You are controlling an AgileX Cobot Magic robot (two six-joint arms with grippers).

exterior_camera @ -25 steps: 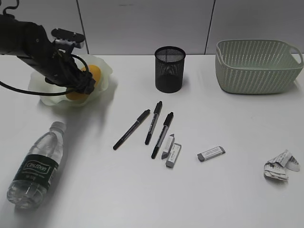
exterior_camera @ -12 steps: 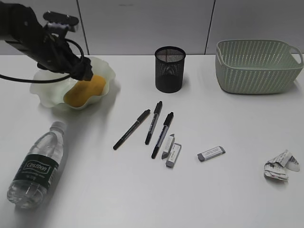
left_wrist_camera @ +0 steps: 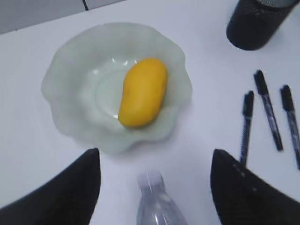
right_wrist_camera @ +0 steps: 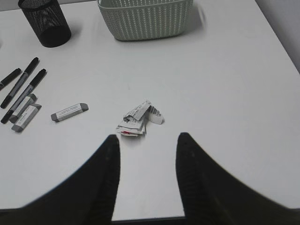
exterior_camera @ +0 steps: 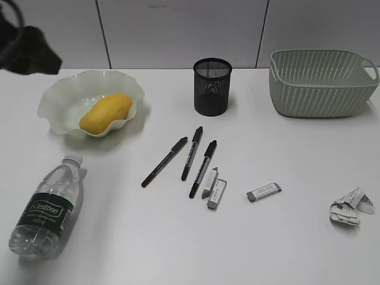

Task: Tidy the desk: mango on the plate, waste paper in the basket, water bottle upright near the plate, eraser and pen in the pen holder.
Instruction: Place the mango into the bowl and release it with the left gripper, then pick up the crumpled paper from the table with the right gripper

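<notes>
Now we see the mango [left_wrist_camera: 143, 92] lying inside the plate [left_wrist_camera: 70, 84], ahead of the left gripper [left_wrist_camera: 154, 187], whose two dark fingers [left_wrist_camera: 65, 192] stand wide apart with nothing between them except the white cap end of the water bottle [left_wrist_camera: 157, 206] lying below on the desk [exterior_camera: 285, 249]. We also see the right gripper [right_wrist_camera: 146, 185] with its fingers [right_wrist_camera: 199, 178] apart and empty; the waste paper [right_wrist_camera: 138, 118] lies on the desk just ahead of the gap, not touched. Farther away stand the pen holder [right_wrist_camera: 44, 21] and the basket [right_wrist_camera: 145, 18]. Three pens [exterior_camera: 191, 154] and the erasers [exterior_camera: 262, 192] lie on the desk.
</notes>
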